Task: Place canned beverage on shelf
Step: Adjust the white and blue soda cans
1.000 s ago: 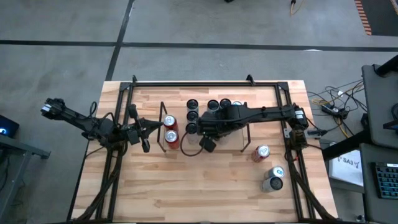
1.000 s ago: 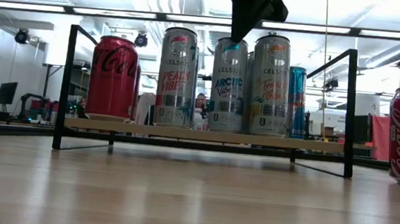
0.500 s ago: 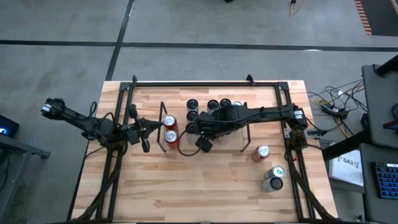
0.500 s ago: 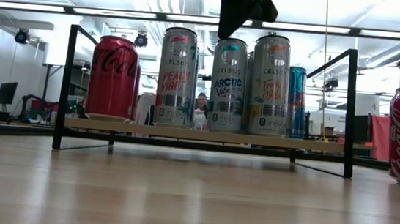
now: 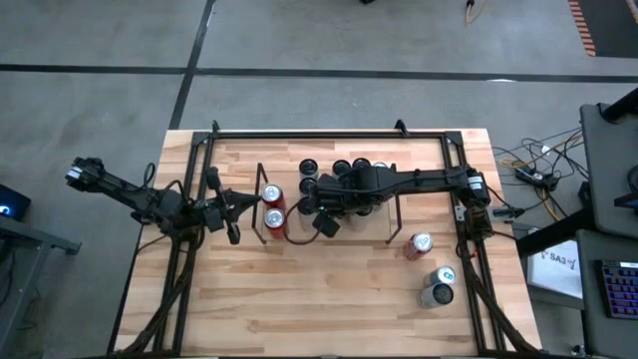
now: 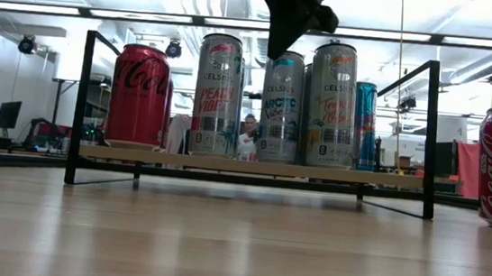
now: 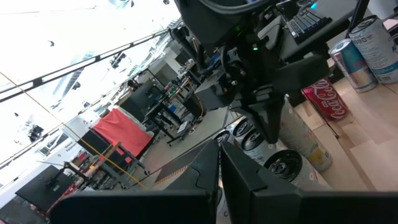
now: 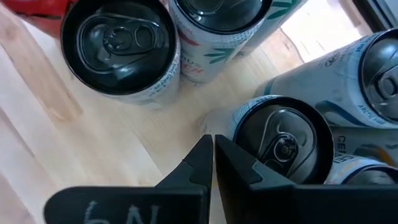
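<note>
Shelf (image 6: 252,168) stocking: cans standing upright, three more waiting on the table (image 5: 329,309).
Left end effector (image 5: 261,202) is resting closed and empty beside the red cans (image 5: 272,194) at the shelf's left end; right end effector (image 6: 277,46) is hovering closed, holding nothing, above the slim cans (image 6: 281,105) mid-shelf; loose cans (image 5: 419,245) are sitting on the table's right side, all standing upright; each is likely rigid, smooth, slippery, moderately heavy if full; best gripped mid-body, across the long axis.
</note>
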`<state>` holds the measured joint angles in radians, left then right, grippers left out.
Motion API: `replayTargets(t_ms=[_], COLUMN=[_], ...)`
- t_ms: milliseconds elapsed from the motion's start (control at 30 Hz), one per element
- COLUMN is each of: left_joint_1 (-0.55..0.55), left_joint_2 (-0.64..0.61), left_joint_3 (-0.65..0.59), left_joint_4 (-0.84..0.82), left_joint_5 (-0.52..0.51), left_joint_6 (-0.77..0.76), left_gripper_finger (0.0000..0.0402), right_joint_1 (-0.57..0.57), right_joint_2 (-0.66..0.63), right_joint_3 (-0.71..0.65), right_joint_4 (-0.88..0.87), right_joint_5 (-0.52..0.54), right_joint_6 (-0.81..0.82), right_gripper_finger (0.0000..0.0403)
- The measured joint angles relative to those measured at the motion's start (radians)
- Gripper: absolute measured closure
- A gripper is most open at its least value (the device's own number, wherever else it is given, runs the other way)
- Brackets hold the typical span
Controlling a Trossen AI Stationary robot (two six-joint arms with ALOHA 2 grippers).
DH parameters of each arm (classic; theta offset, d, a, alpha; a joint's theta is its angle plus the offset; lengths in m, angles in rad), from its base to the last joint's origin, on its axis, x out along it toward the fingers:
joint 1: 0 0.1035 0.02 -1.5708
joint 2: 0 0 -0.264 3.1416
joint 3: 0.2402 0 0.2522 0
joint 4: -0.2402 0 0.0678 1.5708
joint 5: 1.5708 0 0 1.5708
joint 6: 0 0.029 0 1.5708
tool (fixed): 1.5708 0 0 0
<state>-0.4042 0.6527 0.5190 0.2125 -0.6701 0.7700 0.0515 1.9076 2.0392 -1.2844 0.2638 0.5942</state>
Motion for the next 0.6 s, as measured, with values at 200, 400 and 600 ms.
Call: replayTargets(t_ms=[200,400,600], left_joint_1=[0.0,0.0,0.0], left_joint_2=[0.0,0.0,0.0], left_joint_3=[0.0,0.0,0.0], left_joint_4=[0.0,0.0,0.0], left_joint_5=[0.0,0.0,0.0], left_joint_6=[0.0,0.0,0.0], left_gripper_finger=[0.0402,0.0402,0.0402], right_joint_1=[-0.011,-0.021,-0.033], right_joint_2=[0.0,0.0,0.0], right_joint_3=[0.0,0.0,0.0], right_joint_4=[0.0,-0.001,-0.001], right_joint_5=[0.007,0.029,0.053], right_joint_6=[-0.031,-0.069,-0.088], right_gripper_finger=[0.0394,0.0394,0.0394])
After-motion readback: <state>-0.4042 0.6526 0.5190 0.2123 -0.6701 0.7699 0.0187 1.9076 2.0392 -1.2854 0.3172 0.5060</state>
